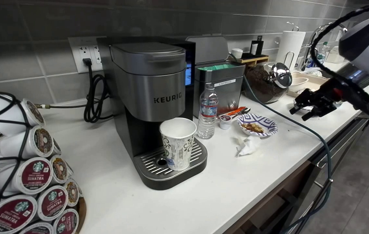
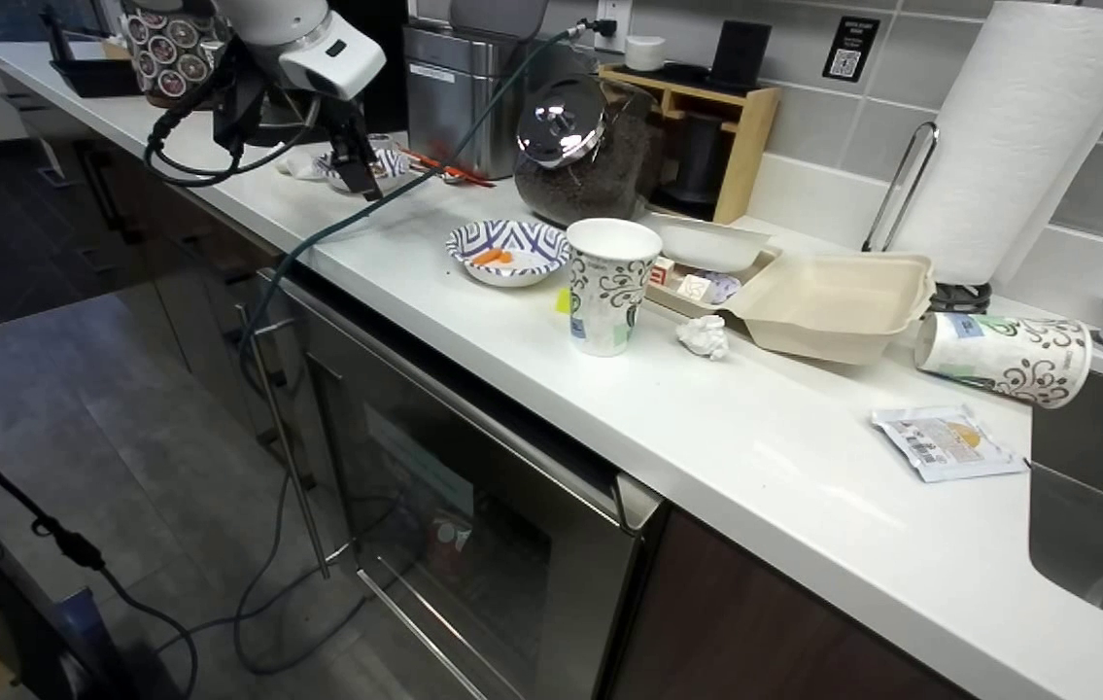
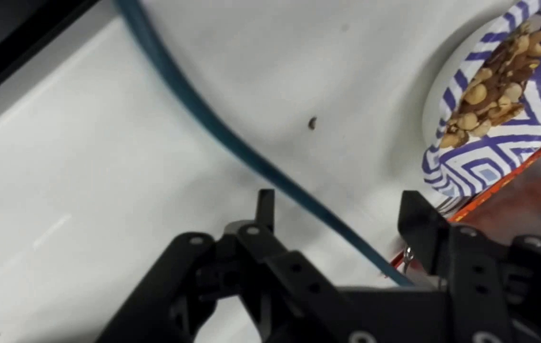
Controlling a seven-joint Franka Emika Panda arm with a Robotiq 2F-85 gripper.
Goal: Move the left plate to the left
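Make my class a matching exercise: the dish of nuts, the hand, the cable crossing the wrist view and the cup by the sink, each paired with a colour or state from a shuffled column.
Things
1. Dish of nuts
2. Hand
3. Cable
4. Cup by the sink

Colours and states
A. Jaws wide apart
B. Lying on its side
C. Purple and white
D. Blue-green

Right pairs: 1-C; 2-A; 3-D; 4-B

Purple-patterned left plate (image 1: 267, 122), holding nuts (image 1: 252, 127), rests on the counter (image 1: 226, 182)
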